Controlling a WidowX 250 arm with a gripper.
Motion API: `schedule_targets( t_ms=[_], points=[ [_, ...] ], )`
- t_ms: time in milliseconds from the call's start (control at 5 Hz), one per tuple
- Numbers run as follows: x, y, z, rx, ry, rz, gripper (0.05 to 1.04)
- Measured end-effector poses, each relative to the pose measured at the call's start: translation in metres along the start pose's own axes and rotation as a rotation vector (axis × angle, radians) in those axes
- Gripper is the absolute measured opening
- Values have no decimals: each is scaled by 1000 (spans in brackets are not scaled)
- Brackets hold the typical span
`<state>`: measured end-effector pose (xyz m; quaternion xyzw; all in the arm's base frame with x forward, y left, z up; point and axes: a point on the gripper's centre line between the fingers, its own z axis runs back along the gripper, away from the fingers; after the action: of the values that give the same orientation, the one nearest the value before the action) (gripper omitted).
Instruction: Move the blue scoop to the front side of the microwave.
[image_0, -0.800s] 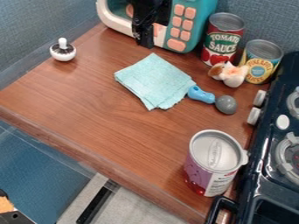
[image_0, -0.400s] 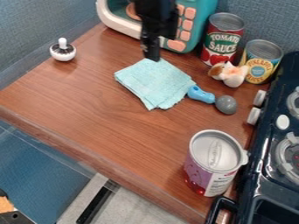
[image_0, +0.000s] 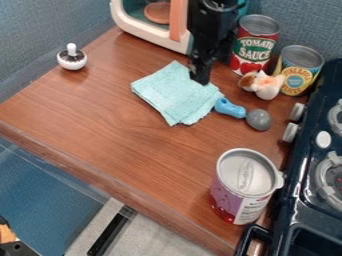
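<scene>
The black gripper (image_0: 200, 77) hangs over the right upper part of the teal cloth, up and to the left of the scoop. The blue scoop (image_0: 230, 108) lies on the wooden counter, its blue handle at the cloth's right corner and its grey round end toward the stove. At the top stands the teal and white microwave (image_0: 153, 32), its button side hidden behind the arm.
The teal cloth (image_0: 175, 95) lies mid-counter. Right of the arm are a tomato can (image_0: 254, 45), a pineapple can (image_0: 298, 70) and a small white-brown toy (image_0: 263, 85). A large can (image_0: 244, 185) stands near the stove (image_0: 294, 200); a white-topped shaker (image_0: 72, 58) is at left.
From in front of the microwave, the gripper has moved right and toward the camera, over the cloth. The scoop and the other objects have stayed in place.
</scene>
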<state>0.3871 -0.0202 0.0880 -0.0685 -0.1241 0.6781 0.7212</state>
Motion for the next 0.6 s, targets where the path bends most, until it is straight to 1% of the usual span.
schedule_targets(
  t_ms=[200, 600],
  points=[
    [-14, 5, -19, 15, 8, -5, 998],
    [-28, 4, -55, 73, 42, -30, 998]
  ],
)
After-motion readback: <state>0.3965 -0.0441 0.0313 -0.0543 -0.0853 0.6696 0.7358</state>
